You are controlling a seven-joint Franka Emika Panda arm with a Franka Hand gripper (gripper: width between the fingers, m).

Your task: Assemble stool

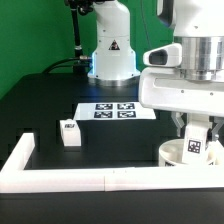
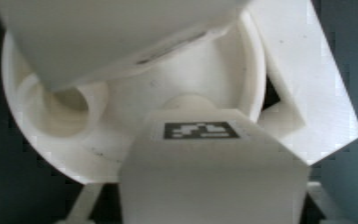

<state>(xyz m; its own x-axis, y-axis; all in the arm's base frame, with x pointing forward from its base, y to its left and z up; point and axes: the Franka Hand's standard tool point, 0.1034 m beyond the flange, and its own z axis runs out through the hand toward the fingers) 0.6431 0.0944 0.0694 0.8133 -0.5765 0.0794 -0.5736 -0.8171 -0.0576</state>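
My gripper [image 1: 197, 136] is at the exterior view's right, open around a white leg block [image 1: 195, 149] whose marker tag faces the camera. The block stands upright with its lower end at the white round seat [image 1: 169, 153], which lies on the black table. In the wrist view the same leg block [image 2: 202, 150] fills the middle between my fingers [image 2: 87, 195], and the seat [image 2: 60, 120] curves behind it, with a dark hole in it beside the block. A second leg block [image 1: 69, 133] stands alone on the table at the exterior view's left.
The marker board [image 1: 115, 111] lies flat mid-table in front of the arm's base [image 1: 111, 55]. A long white border wall [image 1: 80, 180] runs along the front edge and turns back at the left [image 1: 20, 155].
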